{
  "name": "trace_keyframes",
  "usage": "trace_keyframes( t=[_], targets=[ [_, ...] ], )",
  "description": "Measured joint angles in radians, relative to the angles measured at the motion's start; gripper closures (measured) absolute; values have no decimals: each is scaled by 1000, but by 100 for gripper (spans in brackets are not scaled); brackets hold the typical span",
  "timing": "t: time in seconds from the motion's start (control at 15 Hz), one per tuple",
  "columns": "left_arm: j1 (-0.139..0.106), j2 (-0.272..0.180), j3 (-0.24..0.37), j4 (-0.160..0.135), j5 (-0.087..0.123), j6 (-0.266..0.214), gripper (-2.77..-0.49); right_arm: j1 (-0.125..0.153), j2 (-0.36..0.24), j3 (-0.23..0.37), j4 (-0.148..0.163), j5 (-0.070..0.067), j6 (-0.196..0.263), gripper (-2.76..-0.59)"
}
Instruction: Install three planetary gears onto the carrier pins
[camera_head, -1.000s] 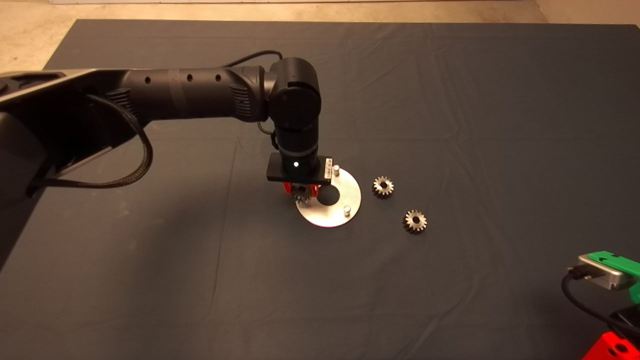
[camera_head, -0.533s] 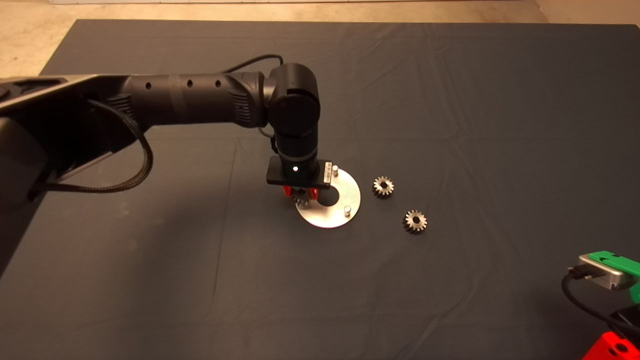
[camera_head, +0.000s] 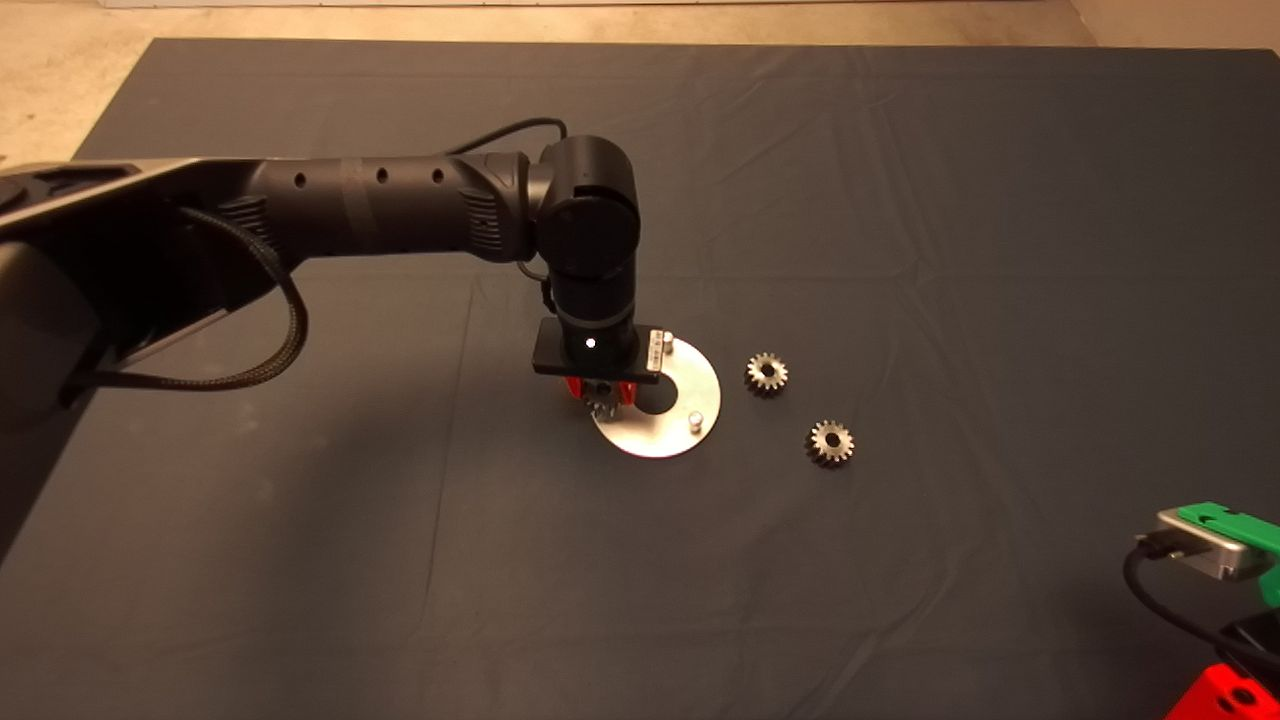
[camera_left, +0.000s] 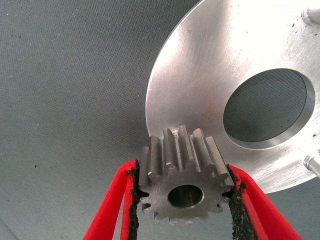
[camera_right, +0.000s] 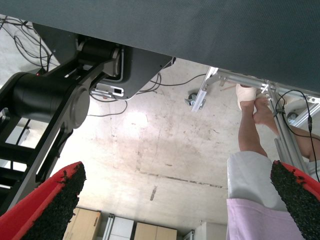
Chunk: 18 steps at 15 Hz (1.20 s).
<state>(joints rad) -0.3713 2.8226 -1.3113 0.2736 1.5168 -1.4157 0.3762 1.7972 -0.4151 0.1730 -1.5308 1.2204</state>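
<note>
My left gripper is shut on one planetary gear, held flat by its toothed sides between the red fingers. It hangs just over the left rim of the shiny round disc, also seen in the left wrist view. Two carrier pins stand bare: a far one and a near right one. The third pin is hidden under the gripper. Two more planetary gears lie on the mat right of the disc, one nearer it and one further out. My right gripper is parked, open and empty.
The parked right gripper's green body sits at the mat's lower right edge. The right wrist view shows the floor, the robot's base, cables and a person's legs beyond the mat's edge.
My left arm has sunk slightly, bringing the held gear lower onto the disc's left rim. The two loose gears and the right arm have not moved.
</note>
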Motion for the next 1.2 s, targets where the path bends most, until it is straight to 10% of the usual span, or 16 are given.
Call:
trace_keyframes(
  t=[0.8, 1.2],
  targets=[
    [-10, -46, 72, -4, -2, 0, -145, 0, 0, 0, 0, 0, 0, -276],
    [-170, -150, 253, -62, -25, -7, -173, 0, 1, 0, 0, 0, -1, -276]
  ],
)
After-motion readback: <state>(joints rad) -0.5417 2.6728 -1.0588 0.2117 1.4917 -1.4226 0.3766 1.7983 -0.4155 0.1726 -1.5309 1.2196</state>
